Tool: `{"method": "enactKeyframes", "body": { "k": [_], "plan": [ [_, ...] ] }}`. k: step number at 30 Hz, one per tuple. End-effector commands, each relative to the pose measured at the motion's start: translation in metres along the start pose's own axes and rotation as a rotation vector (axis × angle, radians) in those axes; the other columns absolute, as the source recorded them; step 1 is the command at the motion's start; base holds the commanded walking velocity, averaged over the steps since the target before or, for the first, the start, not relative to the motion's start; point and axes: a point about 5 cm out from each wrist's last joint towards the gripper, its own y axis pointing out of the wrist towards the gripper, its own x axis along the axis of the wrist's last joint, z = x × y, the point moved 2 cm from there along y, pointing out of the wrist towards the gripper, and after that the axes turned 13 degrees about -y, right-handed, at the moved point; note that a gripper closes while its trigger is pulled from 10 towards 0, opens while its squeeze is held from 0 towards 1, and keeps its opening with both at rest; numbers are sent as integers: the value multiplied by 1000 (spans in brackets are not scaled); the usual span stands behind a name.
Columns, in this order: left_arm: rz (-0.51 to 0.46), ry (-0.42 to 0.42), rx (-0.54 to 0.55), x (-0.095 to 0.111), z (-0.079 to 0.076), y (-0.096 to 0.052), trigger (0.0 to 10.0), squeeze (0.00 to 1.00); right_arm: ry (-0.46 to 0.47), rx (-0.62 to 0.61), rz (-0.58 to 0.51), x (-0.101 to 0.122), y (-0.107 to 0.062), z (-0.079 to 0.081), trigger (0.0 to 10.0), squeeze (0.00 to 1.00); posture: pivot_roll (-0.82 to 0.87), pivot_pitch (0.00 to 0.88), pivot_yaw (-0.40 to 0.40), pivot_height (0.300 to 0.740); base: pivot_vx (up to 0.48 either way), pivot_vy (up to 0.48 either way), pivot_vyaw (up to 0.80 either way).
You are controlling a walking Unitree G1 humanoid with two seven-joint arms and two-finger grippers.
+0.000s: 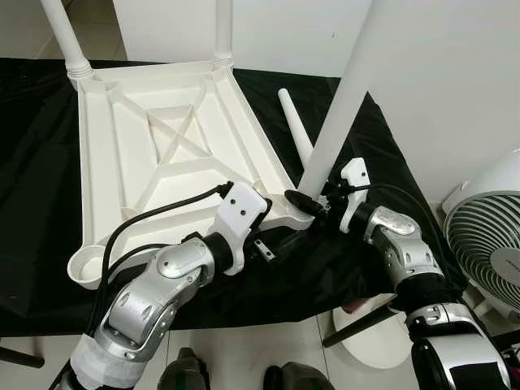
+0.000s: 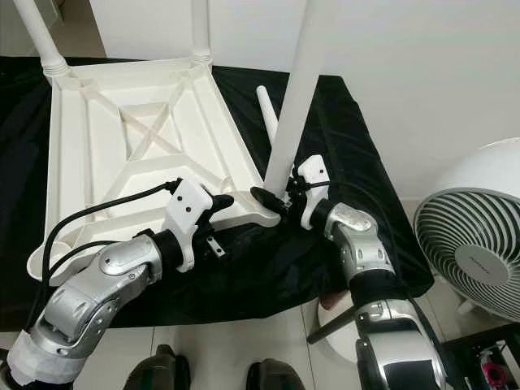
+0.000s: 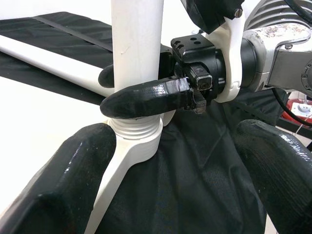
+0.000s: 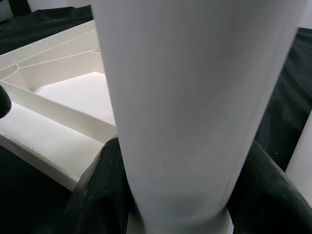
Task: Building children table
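The white children's table [image 1: 122,154] lies upside down on a black cloth [image 1: 32,162]. Two legs stand screwed into its far corners [image 1: 61,32] [image 1: 223,28]. A third white leg [image 1: 341,97] stands upright in the near right corner socket [image 3: 139,134]. My right gripper [image 1: 311,203] is shut on this leg just above the socket, with a finger [image 3: 141,100] on each side. My left gripper [image 3: 173,141] is open right beside that corner, touching nothing. A loose leg [image 1: 294,122] lies on the cloth to the right. The near left socket [image 1: 85,268] holds no leg.
A white fan [image 1: 487,244] stands on the floor at the right. A round white base [image 1: 370,333] with a dark rod lies under the cloth's near right edge. A white wall is behind the table.
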Motion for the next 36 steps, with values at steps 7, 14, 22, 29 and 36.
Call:
{"method": "enactKeyframes", "body": {
  "k": [7, 14, 22, 29, 36],
  "plan": [
    [8, -5, -24, -1, -4, 0, 10000, 0, 26, -134, 72, -10, 5, -1, 10000, 0, 0, 48, -47, 740, 0, 0, 0],
    [11, -3, -24, -2, -3, 0, 10000, 0, 88, -255, 80, -3, 16, 5, 10000, 0, -3, 51, -45, 740, 0, 0, 0],
    [6, -2, 9, -4, 1, 1, 10000, 0, 162, -547, 96, 6, 27, 16, 10000, 0, 3, 45, -56, 740, 0, 0, 0],
    [0, 0, 30, -4, 3, 2, 10000, 0, 226, -733, 116, 10, 32, 37, 10000, 0, 6, 36, -58, 740, 0, 0, 0],
    [0, 2, 21, -4, 3, 2, 10000, 0, 229, -709, 93, 15, 31, 32, 10000, 0, 3, 27, -59, 740, 0, 0, 0]
  ]
}}
